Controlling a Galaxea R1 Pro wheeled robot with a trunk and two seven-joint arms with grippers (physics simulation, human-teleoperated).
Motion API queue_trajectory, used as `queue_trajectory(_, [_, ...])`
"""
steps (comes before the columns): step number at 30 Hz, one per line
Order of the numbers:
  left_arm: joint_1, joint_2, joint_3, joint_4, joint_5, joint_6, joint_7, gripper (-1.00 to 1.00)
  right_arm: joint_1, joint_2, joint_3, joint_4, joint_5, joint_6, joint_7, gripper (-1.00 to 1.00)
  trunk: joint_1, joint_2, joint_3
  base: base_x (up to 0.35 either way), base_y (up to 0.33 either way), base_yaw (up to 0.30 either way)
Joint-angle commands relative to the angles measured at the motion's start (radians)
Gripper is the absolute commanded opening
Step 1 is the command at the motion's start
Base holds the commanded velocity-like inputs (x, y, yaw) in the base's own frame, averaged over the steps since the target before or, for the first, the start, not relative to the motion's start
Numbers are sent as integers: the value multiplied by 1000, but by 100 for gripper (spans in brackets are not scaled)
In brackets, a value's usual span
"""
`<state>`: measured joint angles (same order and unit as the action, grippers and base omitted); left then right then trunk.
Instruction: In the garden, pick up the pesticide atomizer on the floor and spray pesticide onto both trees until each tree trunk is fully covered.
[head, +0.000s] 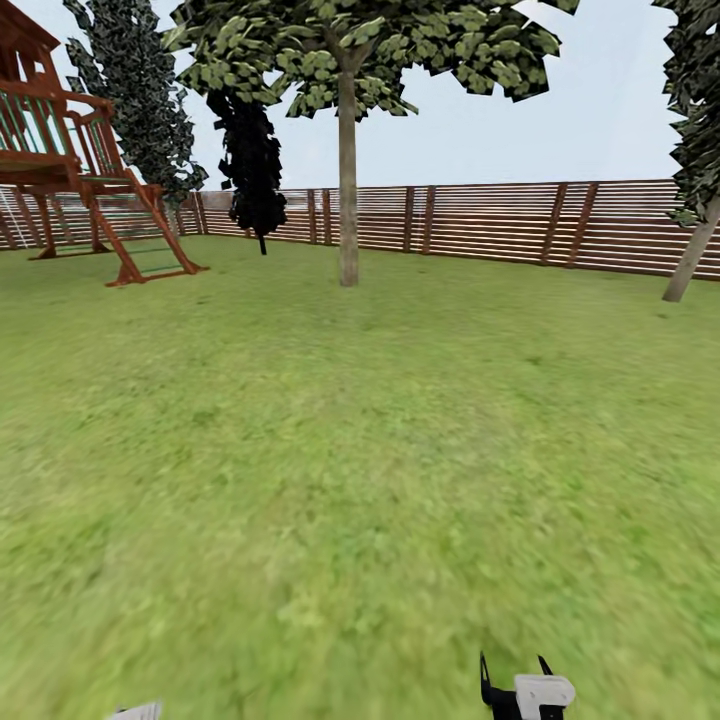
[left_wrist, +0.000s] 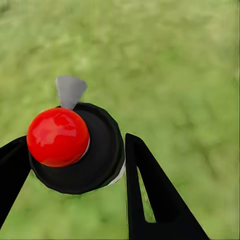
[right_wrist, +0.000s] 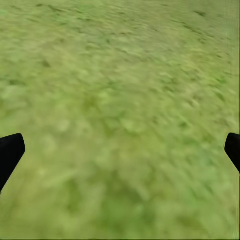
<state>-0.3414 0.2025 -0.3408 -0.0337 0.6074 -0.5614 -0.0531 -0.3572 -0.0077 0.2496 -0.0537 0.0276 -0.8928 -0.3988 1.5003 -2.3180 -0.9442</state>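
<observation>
My left gripper (left_wrist: 75, 142) is shut on the pesticide atomizer (left_wrist: 95, 155), a round black body with a red ball top (left_wrist: 57, 136) and a grey nozzle (left_wrist: 70, 90), held above the lawn. My right gripper (right_wrist: 122, 147) is open over bare grass, and its black fingers (head: 484, 680) show at the bottom of the head view. A tree with a straight grey-brown trunk (head: 347, 190) stands ahead in the middle. A second tree's trunk (head: 690, 262) leans at the far right by the fence.
A brown slat fence (head: 480, 225) closes the back of the lawn (head: 360, 450). A wooden play tower with a ladder (head: 90, 170) stands at the left. A narrow black-foliaged tree (head: 252, 165) stands by the fence.
</observation>
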Motion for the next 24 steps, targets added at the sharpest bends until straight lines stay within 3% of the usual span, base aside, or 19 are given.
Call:
queue_trajectory(1, [0, 0, 0, 0, 0, 0, 0, -100, 0, 0, 0, 0, 0, 0, 0, 100, 0, 0, 0, 332, 0, 0])
queue_trajectory(24, [0, 0, 0, 0, 0, 0, 1, -100, 0, 3, 0, 14, 0, 0, 0, 100, 0, 0, 0, 332, 0, 0])
